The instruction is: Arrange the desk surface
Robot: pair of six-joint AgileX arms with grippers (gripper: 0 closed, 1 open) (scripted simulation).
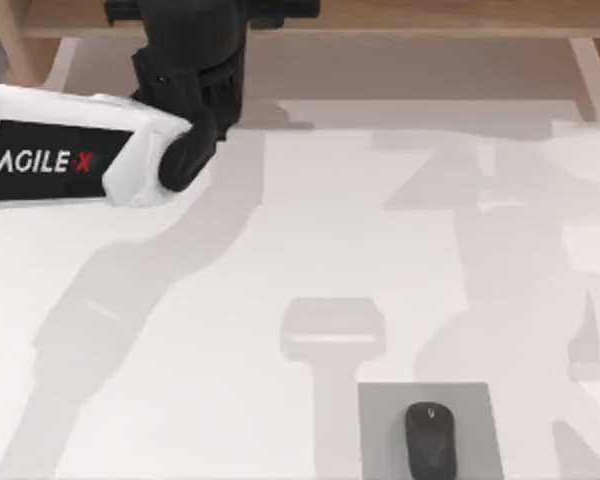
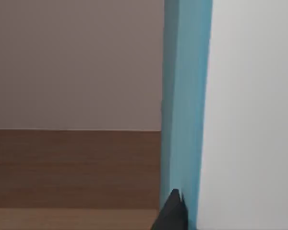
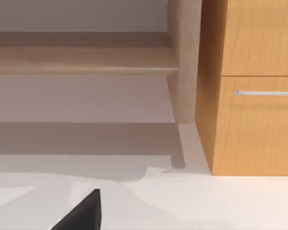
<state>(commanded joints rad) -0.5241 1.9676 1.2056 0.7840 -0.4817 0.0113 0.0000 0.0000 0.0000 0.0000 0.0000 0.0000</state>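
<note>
One arm was at work: the left gripper (image 2: 174,213) was stretched to the far edge of the desk, under the light-wood shelf board (image 1: 400,15), its dark tip right beside an upright blue slab (image 2: 185,96). It touched or nearly touched that slab, but I could not tell whether it was clenched on the slab or released. The right gripper (image 3: 81,213) hung parked low over the table, facing a wooden cabinet (image 3: 249,120); its state could not be told either.

The desk surface (image 1: 280,280) lay beneath and behind the left gripper, spreading away from it toward a mouse (image 1: 430,440) that sat on a grey pad (image 1: 380,430), well apart from the gripper.

By my judgement the step in hand was standing the blue slab in place at the shelf. Doing it well called for keeping the slab vertical, settling its lower edge squarely on the brown board (image 2: 72,167) ahead of the gripper, and drawing straight back so nothing tipped. A slab so thin would topple easily if nudged sideways.

The slab was flat-sided, smooth and evenly blue, with crisp straight edges; a plain pale face (image 2: 254,96) stood just beside it, and whether that belonged to it was unclear. The shelf board and cabinet showed warm wood grain, and the cabinet carried a slim metal bar handle (image 3: 266,92). The desk was matte white and broad, the pad a dull rectangle, the mouse dark, rounded and glossy-looking.
</note>
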